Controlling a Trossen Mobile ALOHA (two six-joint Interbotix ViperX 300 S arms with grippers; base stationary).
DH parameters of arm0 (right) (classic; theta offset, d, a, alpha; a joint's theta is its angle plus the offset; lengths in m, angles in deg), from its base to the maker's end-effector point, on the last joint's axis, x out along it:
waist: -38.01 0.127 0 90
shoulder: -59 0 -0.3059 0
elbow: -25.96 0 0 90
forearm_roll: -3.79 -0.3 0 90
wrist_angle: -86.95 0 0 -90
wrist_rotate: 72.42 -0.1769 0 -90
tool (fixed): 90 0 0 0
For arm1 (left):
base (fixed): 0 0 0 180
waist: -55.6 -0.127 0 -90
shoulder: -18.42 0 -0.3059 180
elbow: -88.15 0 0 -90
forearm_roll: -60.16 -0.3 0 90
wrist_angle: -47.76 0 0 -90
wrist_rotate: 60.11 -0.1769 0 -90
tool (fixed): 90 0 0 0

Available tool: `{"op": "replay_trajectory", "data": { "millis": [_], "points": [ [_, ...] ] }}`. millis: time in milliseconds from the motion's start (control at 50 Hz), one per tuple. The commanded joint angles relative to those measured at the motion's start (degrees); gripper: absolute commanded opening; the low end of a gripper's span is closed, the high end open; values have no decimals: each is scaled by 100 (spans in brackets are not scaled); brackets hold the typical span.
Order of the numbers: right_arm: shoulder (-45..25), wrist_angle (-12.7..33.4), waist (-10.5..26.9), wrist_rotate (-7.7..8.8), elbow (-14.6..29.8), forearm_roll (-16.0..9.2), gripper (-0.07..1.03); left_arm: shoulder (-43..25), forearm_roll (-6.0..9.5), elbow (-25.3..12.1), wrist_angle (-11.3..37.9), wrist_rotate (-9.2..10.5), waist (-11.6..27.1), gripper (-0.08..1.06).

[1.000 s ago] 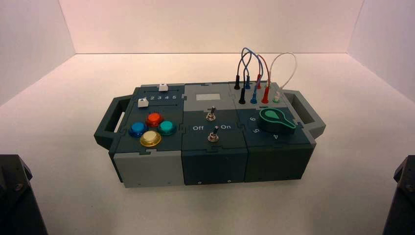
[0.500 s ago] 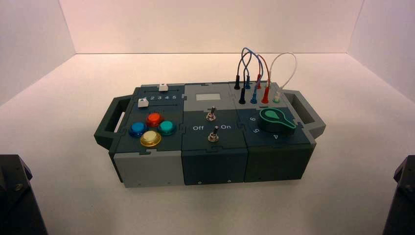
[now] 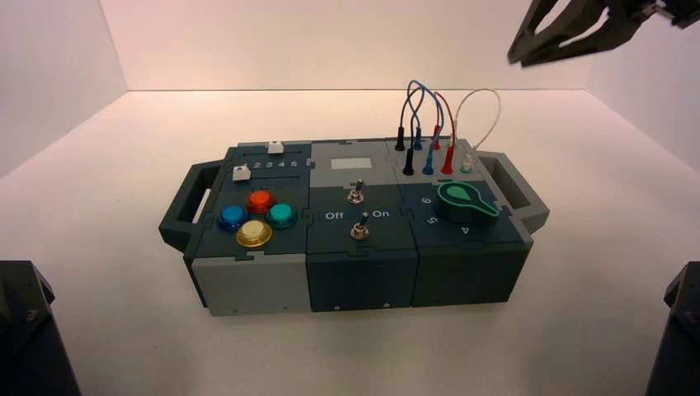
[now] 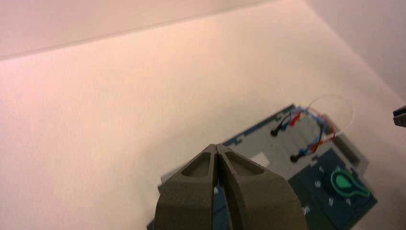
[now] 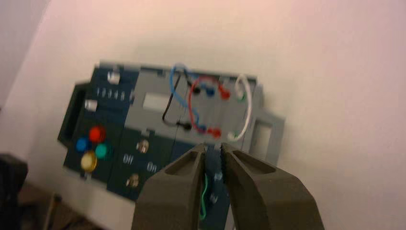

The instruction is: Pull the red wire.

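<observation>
The red wire (image 3: 450, 117) loops up from two slim red plugs at the box's back right, between the blue-plugged wire (image 3: 428, 161) and the white wire (image 3: 493, 115). It also shows in the right wrist view (image 5: 192, 103) and the left wrist view (image 4: 294, 118). My right gripper (image 3: 520, 58) hangs high above the box's right end, well clear of the wires. Its fingers stand a narrow gap apart and hold nothing (image 5: 213, 149). My left gripper (image 4: 216, 146) is shut and empty, far back from the box.
The box (image 3: 248, 285) has handles at both ends. It carries four coloured buttons (image 3: 254, 234) on the left, two toggle switches (image 3: 360, 229) in the middle and a green knob (image 3: 464, 200) in front of the wires. Arm bases stand at both lower corners (image 3: 25, 330).
My right gripper has come into the high view at the top right. The box and its wires have not moved.
</observation>
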Motion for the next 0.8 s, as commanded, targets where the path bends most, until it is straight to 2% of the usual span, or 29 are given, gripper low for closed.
{"op": "replay_trajectory", "data": {
  "millis": [20,120,240,360,500,640,800],
  "points": [
    [-316,299,26,53,299,-53,35,-105,9,-272,185,35,114,-3],
    [-580,466,88,114,369,-53,35,-220,9,-290,246,35,360,-3],
    [-932,475,334,132,466,-62,35,-378,9,-299,237,35,686,-3],
    [-1415,475,615,141,615,-62,35,-527,9,-308,237,35,853,-3],
    [-2004,475,861,185,835,-53,35,-589,0,-308,237,35,896,-3],
    [-2417,466,861,229,984,26,35,-536,9,-290,237,35,896,-3],
    [-2689,246,861,220,1037,176,35,-439,9,-281,237,35,896,-3]
  ]
}}
